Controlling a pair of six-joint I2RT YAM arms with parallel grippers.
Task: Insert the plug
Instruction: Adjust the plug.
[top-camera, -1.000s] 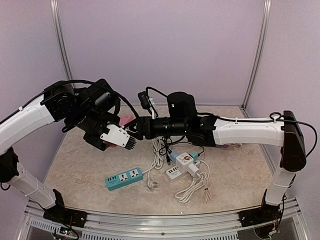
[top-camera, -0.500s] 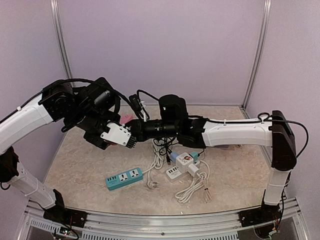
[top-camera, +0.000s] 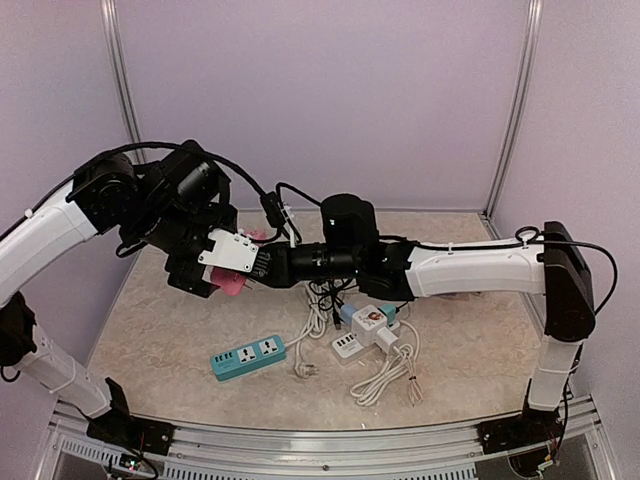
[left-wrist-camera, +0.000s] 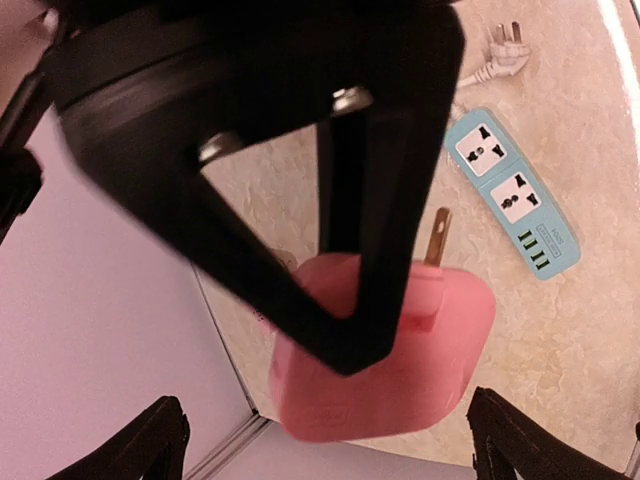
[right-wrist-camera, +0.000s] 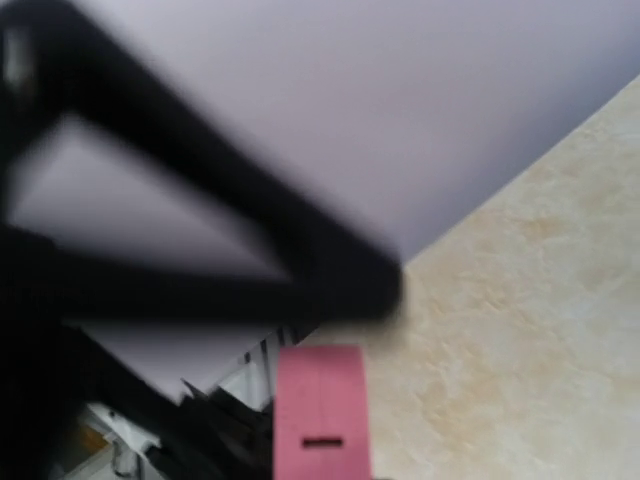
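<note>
The pink plug (left-wrist-camera: 440, 330) hangs high over the bench (top-camera: 160, 330), pinched by the right end effector (left-wrist-camera: 358, 340) alone; the left end effector (left-wrist-camera: 330, 455) is wide open. If that pinch is weak, the plug may twist or fall and miss the blue power strip (left-wrist-camera: 510, 190).

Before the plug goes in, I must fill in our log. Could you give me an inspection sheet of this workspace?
Surface: beige marbled table, no damage seen.
Job's things: pink adapter in the air, one prong showing; teal power strip flat on the table, sockets empty.
Clutter: white cube socket; loose white plug.
Claws: left claw wide open; right claw shut on the pink adapter.
Cables: bundled white cable; black cables under the right arm.
Surroundings: lilac walls, metal posts.
</note>
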